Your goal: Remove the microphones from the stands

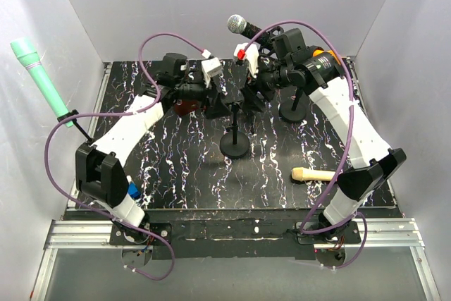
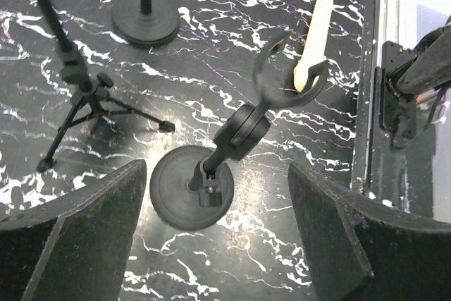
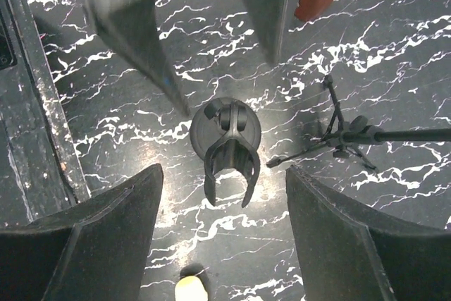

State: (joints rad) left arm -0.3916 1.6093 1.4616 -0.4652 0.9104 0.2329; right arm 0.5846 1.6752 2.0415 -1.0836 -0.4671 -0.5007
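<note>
A cream microphone (image 1: pixel 313 173) lies flat on the black marble table (image 1: pixel 176 167), to the right of a round-based stand (image 1: pixel 234 144). The stand's clip (image 2: pixel 285 75) is empty; the cream microphone (image 2: pixel 313 40) lies just beyond it. My left gripper (image 1: pixel 218 103) and right gripper (image 1: pixel 254 96) hover above the stand from either side, both open and holding nothing. In the left wrist view my left gripper (image 2: pixel 215 167) frames the stand's base (image 2: pixel 176 199). In the right wrist view my right gripper (image 3: pixel 222 168) frames the empty clip (image 3: pixel 229 167), with the cream microphone's tip (image 3: pixel 190 290) at the bottom.
A black microphone with a silver head (image 1: pixel 237 25) sits on a second round-based stand (image 1: pixel 292 111) at the back right. A green microphone (image 1: pixel 39 75) sticks up on a boom by the left wall. A small tripod (image 2: pixel 84 103) stands near the middle stand.
</note>
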